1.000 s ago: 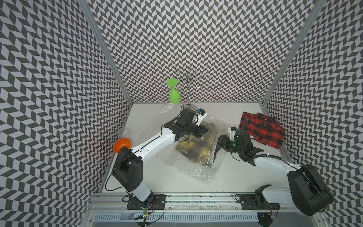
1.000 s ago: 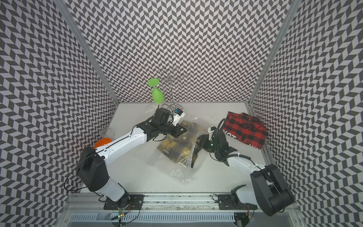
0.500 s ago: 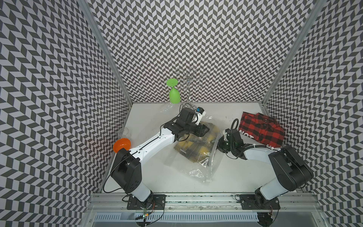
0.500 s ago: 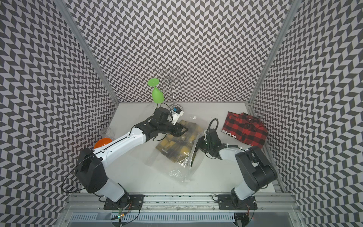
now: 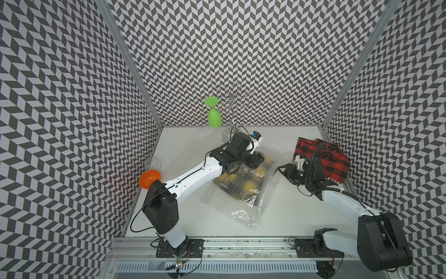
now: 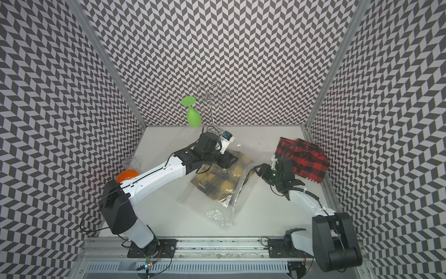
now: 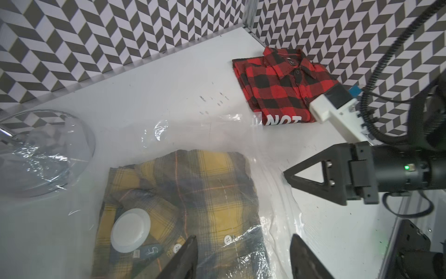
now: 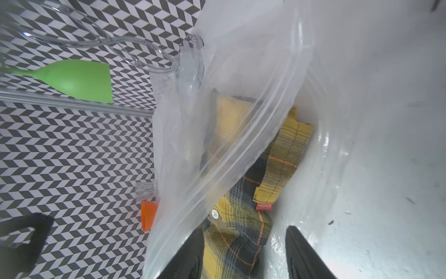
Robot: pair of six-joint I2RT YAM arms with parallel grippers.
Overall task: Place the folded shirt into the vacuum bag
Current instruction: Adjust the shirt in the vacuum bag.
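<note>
L pincer [image 7: 242, 239]: jaws are set wide apart, w/ nothing clamped btwn them. It is poised well above the vacuum bag [image 7: 275, 200], above the collar end of the yellow plaid shirt [image 7: 193, 188], which is already lodged inside the clear film. The round white valve cap [image 7: 131, 230] is seen near one finger, lying over the shirt.

R pincer [image 8: 245, 229]: jaws are likewise held apart, at a medium gap, and are set at the bag's open mouth. The upper film w/ the zip strip [image 8: 260, 125] is lifted and runs slantwise past one finger. Whether it is caught on that finger cannot be told. The yellow shirt is seen through the gap, inside the bag.

In both top views the bag is laid mid-desk, btwn the two arms, crinkled, w/ its mouth turned toward the R arm.

A red plaid shirt [image 5: 333, 159] is folded on the desk [image 5: 289, 212] in the back corner by the R-side wall, just behind the R wrist and outside the bag.

Further out, a green wine glass [image 5: 214, 118] is hung upside down on a wire rack [image 5: 231, 97] at the back wall. An orange cup [image 5: 149, 178] and a clear glass [image 5: 153, 163] are set by the L-side wall.
</note>
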